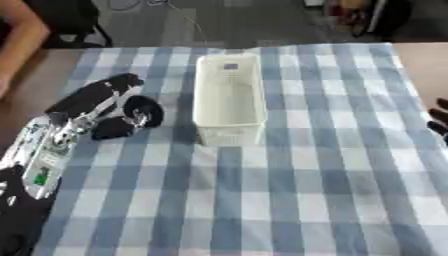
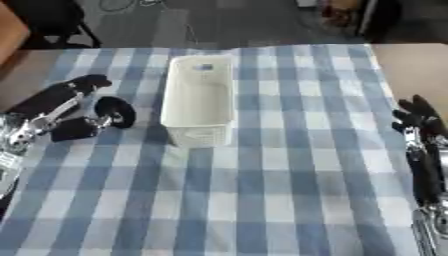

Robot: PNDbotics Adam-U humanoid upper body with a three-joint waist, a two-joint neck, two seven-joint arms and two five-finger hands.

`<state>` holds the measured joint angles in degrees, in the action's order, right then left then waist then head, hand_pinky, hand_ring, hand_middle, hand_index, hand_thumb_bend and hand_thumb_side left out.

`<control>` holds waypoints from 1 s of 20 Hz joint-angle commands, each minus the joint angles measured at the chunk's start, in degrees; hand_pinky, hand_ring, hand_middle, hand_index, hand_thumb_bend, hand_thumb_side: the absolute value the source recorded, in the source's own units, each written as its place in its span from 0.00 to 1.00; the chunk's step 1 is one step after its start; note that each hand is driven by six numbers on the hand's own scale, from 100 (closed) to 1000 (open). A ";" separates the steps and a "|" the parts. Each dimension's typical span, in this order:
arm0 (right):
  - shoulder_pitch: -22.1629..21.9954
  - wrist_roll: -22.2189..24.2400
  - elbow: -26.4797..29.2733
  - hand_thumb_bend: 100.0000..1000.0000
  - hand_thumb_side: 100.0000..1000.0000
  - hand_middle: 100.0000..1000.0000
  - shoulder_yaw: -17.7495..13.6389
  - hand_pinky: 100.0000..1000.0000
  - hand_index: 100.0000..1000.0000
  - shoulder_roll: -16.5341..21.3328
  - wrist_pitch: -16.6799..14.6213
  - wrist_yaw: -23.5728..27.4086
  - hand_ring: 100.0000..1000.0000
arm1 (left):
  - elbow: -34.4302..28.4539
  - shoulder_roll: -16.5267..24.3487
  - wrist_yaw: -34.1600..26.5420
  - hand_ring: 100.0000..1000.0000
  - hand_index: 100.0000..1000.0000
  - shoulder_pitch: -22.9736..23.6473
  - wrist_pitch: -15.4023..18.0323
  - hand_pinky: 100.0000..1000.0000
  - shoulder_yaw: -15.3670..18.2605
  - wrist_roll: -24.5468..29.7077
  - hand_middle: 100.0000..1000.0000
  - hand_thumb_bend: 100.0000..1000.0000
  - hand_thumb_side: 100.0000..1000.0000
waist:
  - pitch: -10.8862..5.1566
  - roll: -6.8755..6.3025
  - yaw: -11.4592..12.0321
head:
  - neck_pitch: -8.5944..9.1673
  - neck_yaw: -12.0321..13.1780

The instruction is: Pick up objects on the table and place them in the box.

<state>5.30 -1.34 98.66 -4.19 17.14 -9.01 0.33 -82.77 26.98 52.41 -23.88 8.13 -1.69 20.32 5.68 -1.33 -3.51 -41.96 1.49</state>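
Apparently the left hand (image 1: 118, 107) sits on the checked cloth (image 1: 315, 190) just left of the box (image 1: 229, 97), holding nothing, the dark round shape its own thumb tip and the second dark lump below it part of the same thumb; exact shape unclear. No grasp in hand. Box is white, long axis running away from the robot, looks empty apart from a small mark at its far end. Right hand (image 2: 418, 117) rests idle at the right edge, fingers straight and relaxed, holding nothing, well apart from the box.
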 commanded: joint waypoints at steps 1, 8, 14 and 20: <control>0.48 0.25 0.60 0.00 0.68 0.85 -0.08 0.86 0.97 0.71 -0.16 0.03 0.86 | 0.83 2.09 -0.08 0.99 1.00 -1.62 0.40 1.00 -0.04 0.07 1.00 0.82 0.76 | -0.66 -0.01 -0.16 | 0.84 0.05; 0.52 0.36 0.57 0.00 0.68 0.85 -0.03 0.86 0.97 0.69 -0.17 0.06 0.86 | 3.67 3.01 0.01 0.99 1.00 -3.26 0.78 1.00 -0.38 0.30 1.00 0.82 0.75 | -0.66 -0.06 -0.36 | 0.97 0.05; 0.53 0.38 0.55 0.00 0.68 0.85 -0.03 0.86 0.97 0.69 -0.18 0.07 0.86 | 5.21 3.62 1.29 0.99 1.00 -4.16 0.78 1.00 -0.29 0.34 1.00 0.82 0.75 | -0.64 -0.08 -0.45 | 1.04 0.02; 0.52 0.40 0.57 0.00 0.68 0.85 -0.03 0.86 0.97 0.73 -0.19 0.05 0.86 | 6.74 4.85 2.02 0.99 1.00 -4.84 1.22 1.00 -0.84 0.82 1.00 0.83 0.74 | -0.65 -0.12 -0.49 | 1.04 0.01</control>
<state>5.30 -1.02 98.43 -4.16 17.14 -9.10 0.34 -75.71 29.82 54.12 -27.52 9.08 -2.58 21.02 5.68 -1.41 -3.94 -41.50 1.49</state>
